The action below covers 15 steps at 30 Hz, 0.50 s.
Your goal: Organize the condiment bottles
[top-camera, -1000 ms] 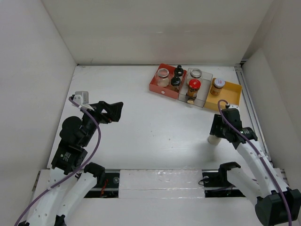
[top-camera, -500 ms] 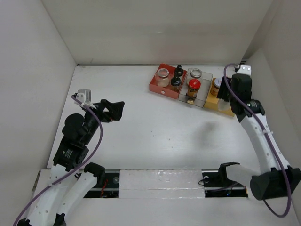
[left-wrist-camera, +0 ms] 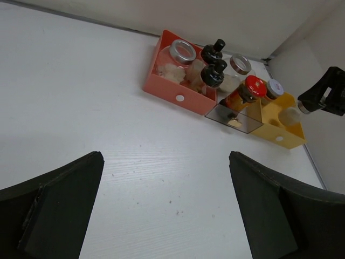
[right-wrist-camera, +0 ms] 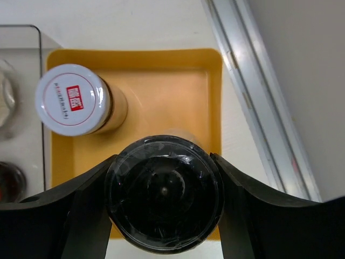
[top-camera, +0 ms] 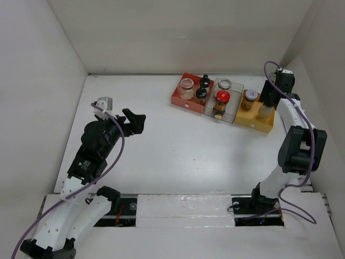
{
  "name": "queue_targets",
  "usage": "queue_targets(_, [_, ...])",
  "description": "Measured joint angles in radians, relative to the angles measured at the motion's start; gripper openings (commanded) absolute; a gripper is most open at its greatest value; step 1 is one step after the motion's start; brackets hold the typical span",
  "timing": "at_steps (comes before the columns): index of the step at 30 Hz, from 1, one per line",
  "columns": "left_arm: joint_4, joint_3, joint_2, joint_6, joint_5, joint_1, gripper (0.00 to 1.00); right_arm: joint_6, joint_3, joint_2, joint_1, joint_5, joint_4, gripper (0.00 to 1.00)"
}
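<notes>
Now | right hand [top-camera: 268, 102] pinching black-capped bottle [right-wrist-camera: 164, 191], upright, directly under the wrist | over yellow tray [right-wrist-camera: 161, 97], just beside white-capped jar [right-wrist-camera: 71, 100] | left hand [top-camera: 132, 121] spread, well apart | next, judged: lower straight down, release.

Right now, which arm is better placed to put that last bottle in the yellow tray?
Right. The right tool grips the bottle over the yellow tray; the left tool is open and far away.

Only print: red logo + ring txt on white-capped bottle [right-wrist-camera: 71, 99] lid, too blurred to read
</notes>
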Motion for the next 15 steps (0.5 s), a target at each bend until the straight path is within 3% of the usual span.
queue_targets(7, [-0.001,0.000,0.045,0.001,-0.005,0.000,0.99,0.016,0.007,0.140,-0.026,-0.091,0.064,0.43])
queue_targets(10, [-0.001,0.000,0.050,0.004,-0.005,0.000,0.99,0.027,0.006,0.147,-0.040,-0.129,0.089,0.58])
queue_targets(11, [-0.001,0.000,0.050,0.004,-0.005,0.000,0.99,0.031,0.003,0.148,-0.043,-0.136,0.099,0.72])
queue_targets(15, [-0.002,0.000,0.050,0.005,-0.005,0.000,0.99,0.047,-0.030,0.142,-0.047,-0.143,0.137,1.00])
